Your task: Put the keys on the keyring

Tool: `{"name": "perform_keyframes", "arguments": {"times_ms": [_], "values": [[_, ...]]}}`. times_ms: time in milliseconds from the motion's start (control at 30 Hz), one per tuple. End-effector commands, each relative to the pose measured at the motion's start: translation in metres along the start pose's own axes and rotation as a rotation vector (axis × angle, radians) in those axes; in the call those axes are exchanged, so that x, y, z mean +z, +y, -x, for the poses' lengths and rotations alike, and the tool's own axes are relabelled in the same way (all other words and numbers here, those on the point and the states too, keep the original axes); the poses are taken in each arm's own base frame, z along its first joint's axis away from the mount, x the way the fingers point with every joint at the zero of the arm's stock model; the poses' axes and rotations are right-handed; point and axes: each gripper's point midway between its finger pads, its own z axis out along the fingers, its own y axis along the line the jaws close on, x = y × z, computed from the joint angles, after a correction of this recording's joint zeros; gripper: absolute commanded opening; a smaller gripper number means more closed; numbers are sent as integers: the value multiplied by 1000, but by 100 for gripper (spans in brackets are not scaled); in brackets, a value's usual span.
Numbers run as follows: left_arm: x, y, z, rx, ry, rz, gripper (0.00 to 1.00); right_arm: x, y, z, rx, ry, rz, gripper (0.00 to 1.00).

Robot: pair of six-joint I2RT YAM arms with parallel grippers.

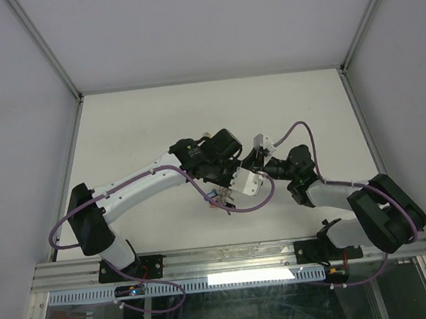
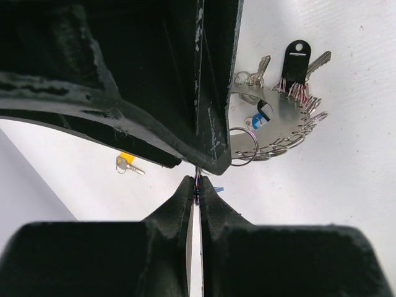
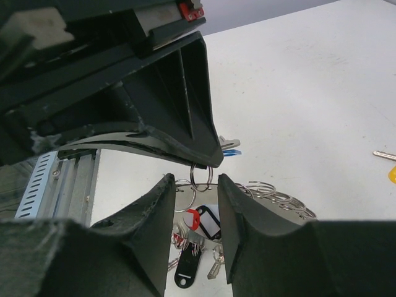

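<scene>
- The left gripper (image 2: 196, 189) has its fingertips pinched together on a thin ring (image 2: 196, 180), seen edge-on.
- A right gripper finger (image 2: 210, 93) looms just over that ring.
- The keyring (image 2: 278, 114), with a black tag (image 2: 296, 62), hangs above the white table (image 2: 346, 204).
- A yellow-tagged key (image 2: 127, 163) lies well apart from the keyring.

Silver keyring (image 2: 278, 114); yellow-tagged key (image 2: 127, 163); blue-tagged key (image 3: 229, 150)
</scene>
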Motion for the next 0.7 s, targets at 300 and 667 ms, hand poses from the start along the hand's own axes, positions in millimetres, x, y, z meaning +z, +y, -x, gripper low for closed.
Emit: {"name": "perform_keyframes", "arguments": {"times_ms": [300, 667], "values": [[-21, 23, 21, 3, -93, 95, 0, 13, -7, 26, -84, -80, -2, 34], [-21, 28, 24, -16, -102, 108, 0, 17, -3, 19, -115, -64, 27, 7]]}}
